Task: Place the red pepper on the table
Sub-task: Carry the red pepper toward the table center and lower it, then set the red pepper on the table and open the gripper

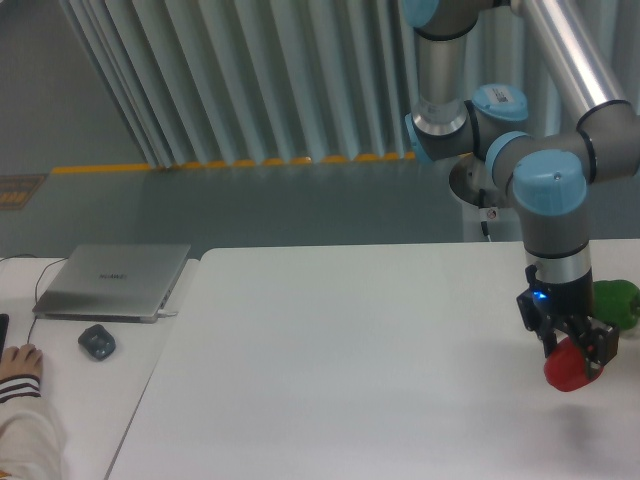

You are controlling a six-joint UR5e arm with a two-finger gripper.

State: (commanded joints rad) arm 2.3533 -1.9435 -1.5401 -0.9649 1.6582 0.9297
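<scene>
The red pepper (567,369) is glossy and bright red, held between the fingers of my gripper (570,352) at the right side of the white table (340,370). The gripper points straight down and is shut on the pepper. The pepper hangs well above the tabletop, with a faint shadow under it to the right. The arm's wrist (548,205) rises above it.
A green pepper (617,302) lies on the table just right of and behind the gripper. To the left, a narrower desk holds a closed laptop (112,281) and a mouse (97,342); a person's hand (18,362) rests at its left edge. The robot base (497,190) stands behind the table.
</scene>
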